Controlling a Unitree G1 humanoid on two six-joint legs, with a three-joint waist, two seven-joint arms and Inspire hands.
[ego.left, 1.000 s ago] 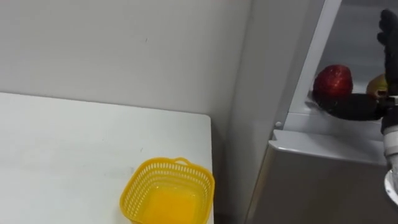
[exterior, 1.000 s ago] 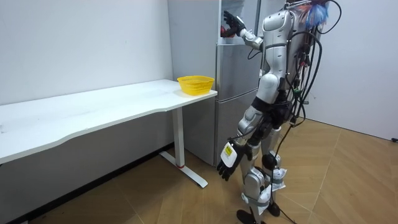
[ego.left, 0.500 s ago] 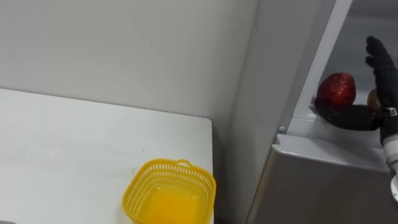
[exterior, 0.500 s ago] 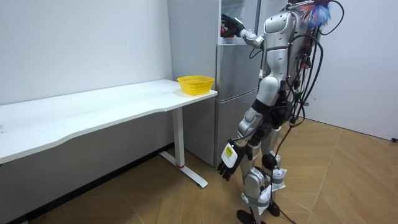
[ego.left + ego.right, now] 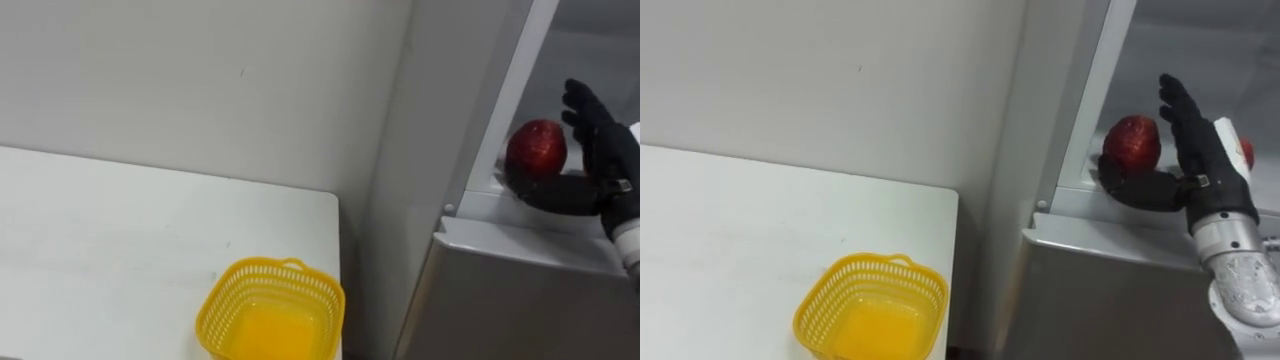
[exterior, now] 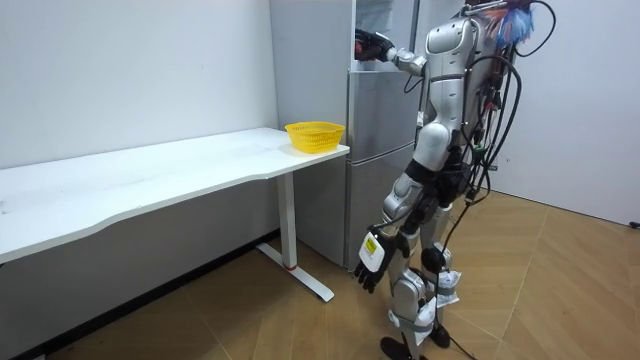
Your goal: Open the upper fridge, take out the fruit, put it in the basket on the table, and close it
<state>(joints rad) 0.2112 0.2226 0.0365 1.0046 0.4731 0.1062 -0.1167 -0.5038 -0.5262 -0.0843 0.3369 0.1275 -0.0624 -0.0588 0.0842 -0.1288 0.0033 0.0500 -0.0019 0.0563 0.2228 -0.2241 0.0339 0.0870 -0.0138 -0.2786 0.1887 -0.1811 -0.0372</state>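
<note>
Left eye view: holds right hand inside the upper fridge, fingers straight and apart, thumb curving below the red apple just to its left.
Right eye view: yellow basket far left and lower, on white table.
Room view: hangs left hand slack, fingers relaxed.

The basket is glossy yellow plastic lattice on a smooth, matt white worktop. The fridge front looks like satin grey metal. The red apple has a waxy sheen, and the robot hand is matt black.
</note>
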